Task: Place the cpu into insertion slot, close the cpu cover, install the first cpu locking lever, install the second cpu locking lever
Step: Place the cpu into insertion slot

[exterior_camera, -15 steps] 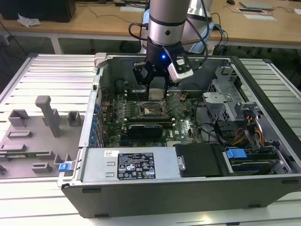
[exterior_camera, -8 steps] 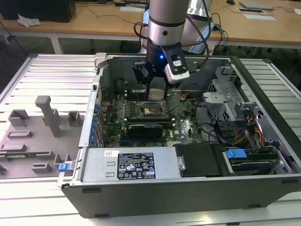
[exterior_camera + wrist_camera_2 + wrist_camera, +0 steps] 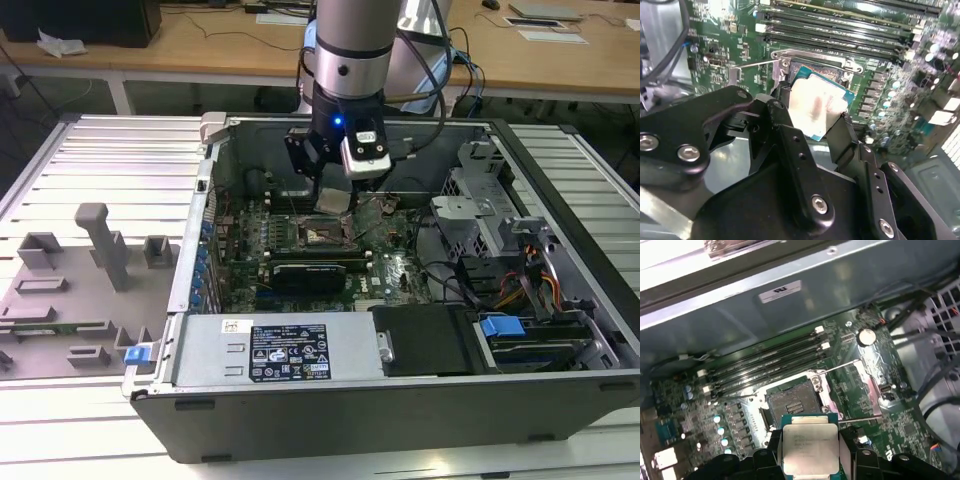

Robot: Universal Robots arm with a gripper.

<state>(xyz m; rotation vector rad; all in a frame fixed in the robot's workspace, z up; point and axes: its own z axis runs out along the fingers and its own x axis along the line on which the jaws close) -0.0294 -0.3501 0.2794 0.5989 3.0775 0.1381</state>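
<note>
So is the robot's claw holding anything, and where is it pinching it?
Yes. The gripper holds the cpu, pinched by two opposite side edges between its fingers, with the insertion slot uncovered below.

Counted at this entry:
- Robot arm (image 3: 345, 40): one, which carried one gripper (image 3: 810, 456) with two fingers (image 3: 790, 135).
- Cpu (image 3: 809, 445): one.
- Insertion slot (image 3: 790, 402): one.
- Cpu cover (image 3: 871, 380): one.
- Thin wire locking levers (image 3: 840, 366): two.
- Long memory slots (image 3: 770, 357): four were tallied in the first wrist view.
- Coin battery (image 3: 866, 336): one.
- Computer case (image 3: 400, 400): one.
- Long black card (image 3: 312, 272): one.
- Blue plastic tabs (image 3: 497, 327): two were seen in the exterior view.
</note>
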